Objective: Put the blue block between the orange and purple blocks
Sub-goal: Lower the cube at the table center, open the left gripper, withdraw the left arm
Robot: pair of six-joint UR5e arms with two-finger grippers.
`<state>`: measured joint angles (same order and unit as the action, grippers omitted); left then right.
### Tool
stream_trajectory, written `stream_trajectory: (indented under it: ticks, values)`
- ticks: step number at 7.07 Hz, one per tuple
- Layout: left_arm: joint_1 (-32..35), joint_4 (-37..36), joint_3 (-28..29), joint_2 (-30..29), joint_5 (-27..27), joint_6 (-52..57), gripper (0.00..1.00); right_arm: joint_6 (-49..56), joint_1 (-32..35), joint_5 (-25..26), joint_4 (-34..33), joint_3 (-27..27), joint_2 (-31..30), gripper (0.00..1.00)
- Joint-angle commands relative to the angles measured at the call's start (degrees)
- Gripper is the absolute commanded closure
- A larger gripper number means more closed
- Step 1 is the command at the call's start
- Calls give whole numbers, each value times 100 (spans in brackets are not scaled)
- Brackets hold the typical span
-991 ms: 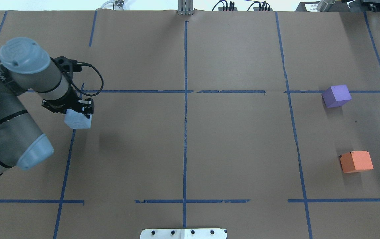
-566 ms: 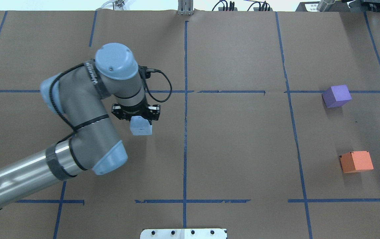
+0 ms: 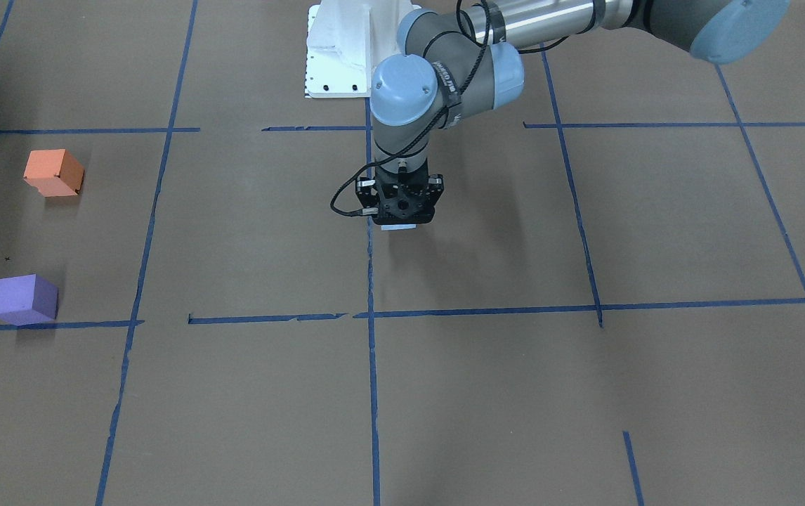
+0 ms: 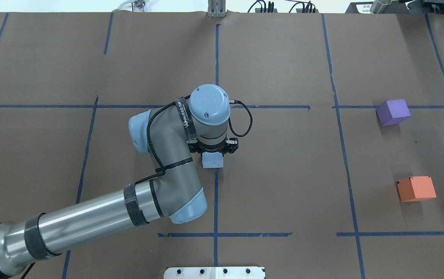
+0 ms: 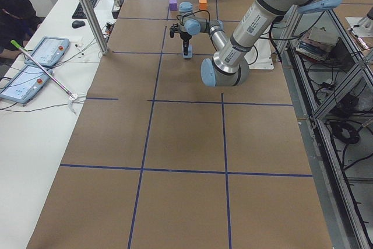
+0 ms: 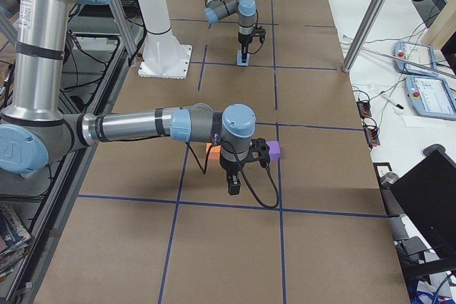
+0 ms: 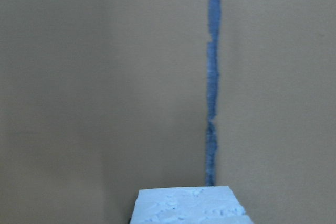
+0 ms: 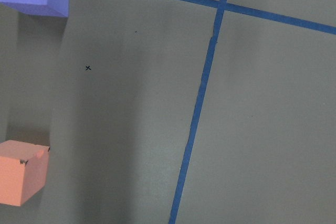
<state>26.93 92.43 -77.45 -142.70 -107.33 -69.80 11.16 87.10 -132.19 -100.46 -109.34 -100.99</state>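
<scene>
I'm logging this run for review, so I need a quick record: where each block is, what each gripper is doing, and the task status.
blue block: held in the left gripper, over the centre tape line
purple block: on the robot's right, on a cross tape line
orange block: on the robot's right, nearer the robot than the purple block, apart from it
right gripper: near those two blocks; open or shut cannot be told
task status: blue block not yet between them

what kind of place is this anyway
Most likely a robotics lab: an industrial arm reaches over a table papered brown and gridded with blue tape, and control tablets sit on a side desk.
</scene>
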Motion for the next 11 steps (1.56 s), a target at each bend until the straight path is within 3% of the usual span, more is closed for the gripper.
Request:
stream_trajectory:
  ticks: [1,3,4,6,8,10,11]
  values:
    - [-30,64,133,-82,37,10,0,-26,0,0,0,-8,0,0]
    - [275,-128,-259,-30,-85,36,0,-26,0,0,0,-26,9,0]
    - [626,-556,-741,188,-565,280,0,-26,0,-9,0,-35,9,0]
    - [1460,-1671,-2023,951,-1008,1691,0,-35,0,-18,70,-70,35,0]
    - [2400,-1685,-2930,2433,-1316,3471,0,-593,-44,-227,324,-70,253,0]
    - [4014,-1632,-3040,3831,-1877,5739,0,-1375,-559,-395,483,-105,691,0]
    - [4727,-1606,-2944,4186,-2036,6654,0,-2050,-971,-396,483,-244,955,0]
